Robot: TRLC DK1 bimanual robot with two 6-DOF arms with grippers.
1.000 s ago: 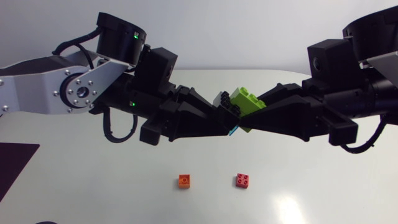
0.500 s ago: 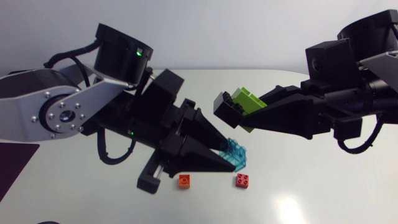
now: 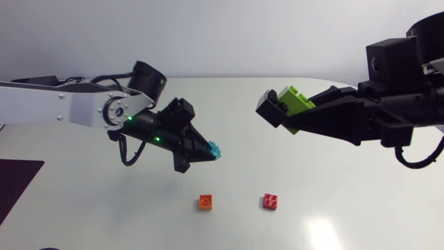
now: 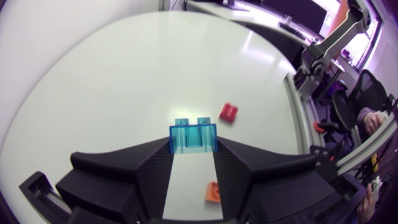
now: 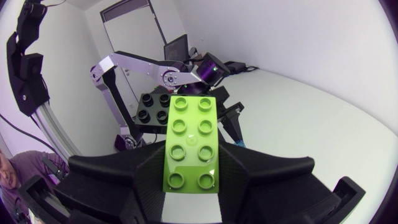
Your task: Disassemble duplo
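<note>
My left gripper [image 3: 205,151] is shut on a translucent blue brick [image 3: 214,149], held low over the table's middle; the left wrist view shows the blue brick [image 4: 193,135] pinched at the fingertips [image 4: 163,163]. My right gripper [image 3: 291,117] is raised at the right, shut on a lime green brick [image 3: 297,101] with a black brick [image 3: 270,107] stuck to its far end. In the right wrist view the green brick [image 5: 193,142] lies studs up between the fingers, the black brick [image 5: 154,107] beyond it. The two grippers are well apart.
A small orange brick [image 3: 206,202] and a small red brick [image 3: 271,201] lie on the white table near its front, below the grippers. They also show in the left wrist view, red brick [image 4: 228,112] ahead, orange brick [image 4: 212,192] under the fingers. A dark mat [image 3: 15,182] lies at the left edge.
The blue brick has come off the green and black stack. My left gripper carried it down and leftward, while my right gripper drew back to the right with the stack.
</note>
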